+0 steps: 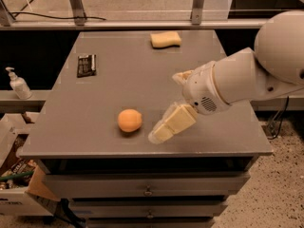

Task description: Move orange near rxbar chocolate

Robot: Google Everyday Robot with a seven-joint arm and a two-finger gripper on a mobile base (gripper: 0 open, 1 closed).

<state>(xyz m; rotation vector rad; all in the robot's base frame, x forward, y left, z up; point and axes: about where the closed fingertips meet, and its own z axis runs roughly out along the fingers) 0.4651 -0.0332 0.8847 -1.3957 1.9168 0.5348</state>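
Observation:
The orange (129, 120) sits on the grey table (137, 75) near its front edge. The rxbar chocolate (86, 64), a flat black wrapper, lies at the table's left side, far behind the orange. My gripper (164, 129) hangs low over the table just right of the orange, a short gap apart, holding nothing. Its cream fingers (173, 122) point down and left toward the fruit.
A pale yellow sponge (166, 39) lies at the table's back edge. A sanitizer bottle (17, 83) stands on a shelf to the left. A box of clutter (14, 175) sits on the floor at lower left. Drawers (147, 191) run below the tabletop.

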